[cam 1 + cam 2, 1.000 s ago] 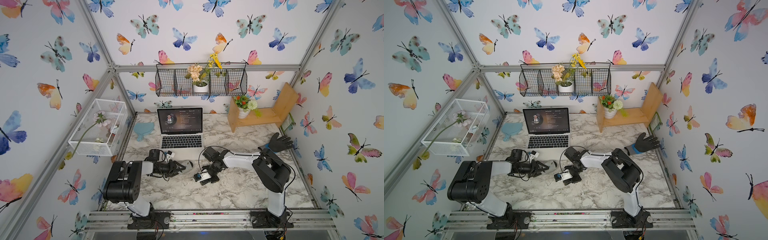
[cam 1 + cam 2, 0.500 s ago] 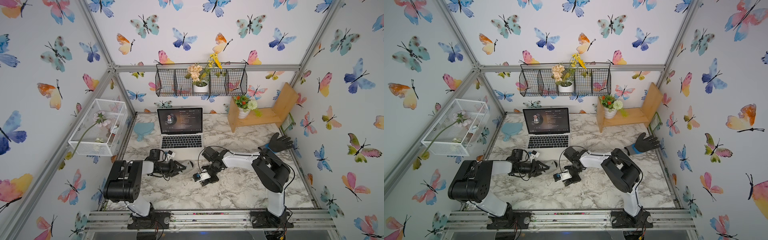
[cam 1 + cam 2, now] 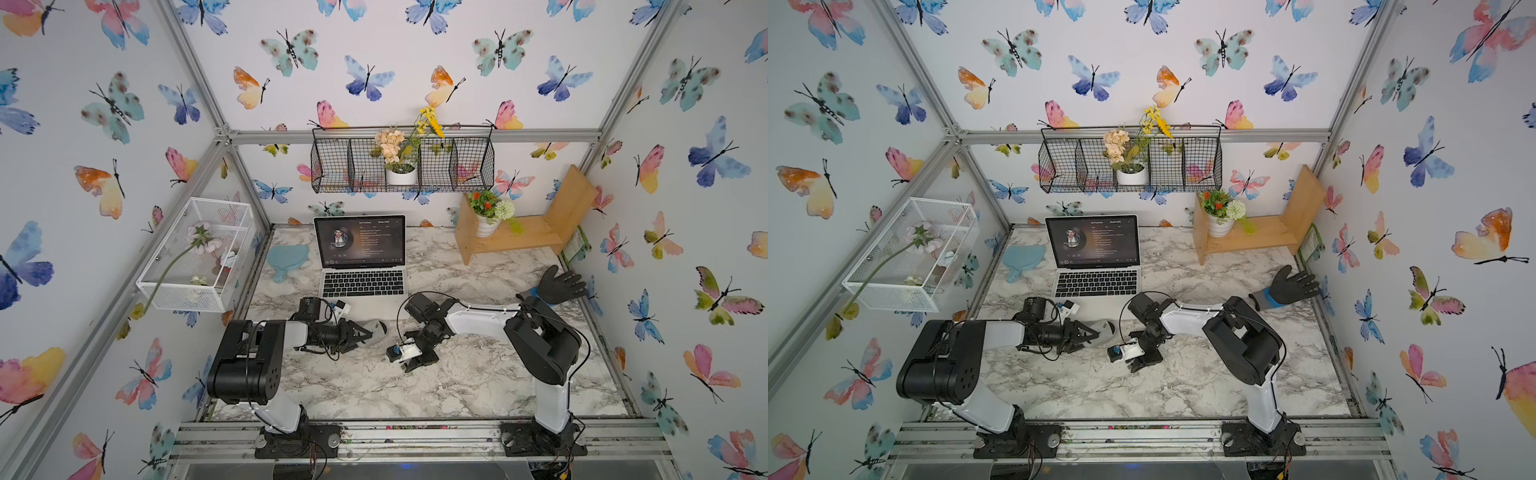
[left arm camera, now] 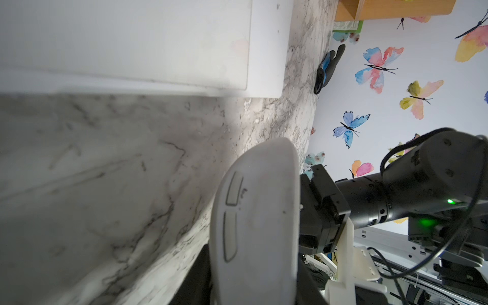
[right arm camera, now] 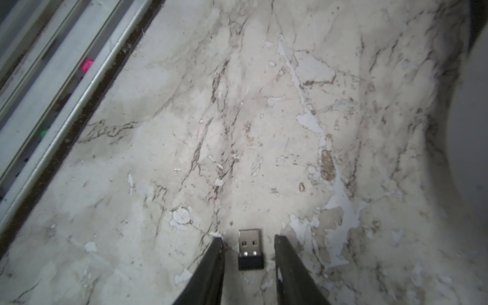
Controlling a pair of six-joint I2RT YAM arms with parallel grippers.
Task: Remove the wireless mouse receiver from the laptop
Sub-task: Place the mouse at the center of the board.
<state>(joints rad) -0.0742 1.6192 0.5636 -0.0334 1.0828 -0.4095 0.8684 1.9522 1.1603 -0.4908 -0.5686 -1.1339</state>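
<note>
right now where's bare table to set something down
Bare table runs from the left gripper and right gripper to the front rail; another patch lies between laptop, shelf and glove. Crowded just before the laptop: left gripper on the mouse, right gripper open around the receiver.

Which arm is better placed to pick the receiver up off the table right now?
Right. The right gripper, open, straddles the wireless mouse receiver on the table; the left gripper is closed on the mouse.

Marble tabletop with grey mouse, black glove, wooden shelf, wire basket
</note>
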